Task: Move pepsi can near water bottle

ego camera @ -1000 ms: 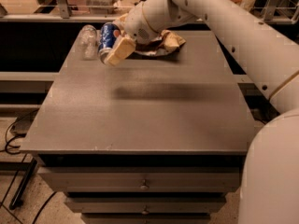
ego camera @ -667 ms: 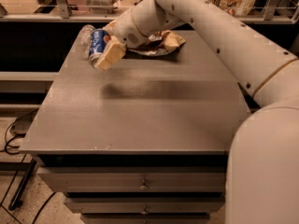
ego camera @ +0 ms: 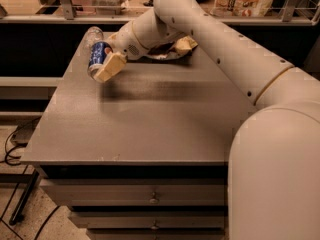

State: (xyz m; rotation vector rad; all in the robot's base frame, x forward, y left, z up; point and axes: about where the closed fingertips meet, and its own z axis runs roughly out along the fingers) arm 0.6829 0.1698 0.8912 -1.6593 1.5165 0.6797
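The pepsi can point(ego camera: 98, 54) is dark blue with a round logo and is being released by my gripper point(ego camera: 104, 64) at the far left of the grey table point(ego camera: 150, 119). One tan finger point(ego camera: 110, 67) lies across the can's front. The water bottle point(ego camera: 92, 35), clear and ribbed, lies just behind and left of the can at the table's far left corner, partly hidden by the can. My white arm reaches in from the right across the table's back.
A brown-and-yellow snack bag point(ego camera: 181, 46) lies at the table's back, partly behind my arm. The table has drawers point(ego camera: 150, 196) below its front edge. A rail and shelf point(ego camera: 100, 9) stand behind it. Cables point(ego camera: 12, 149) lie on the floor at left.
My gripper has carried the can further left and slightly toward the front, so the can now covers part of the water bottle.
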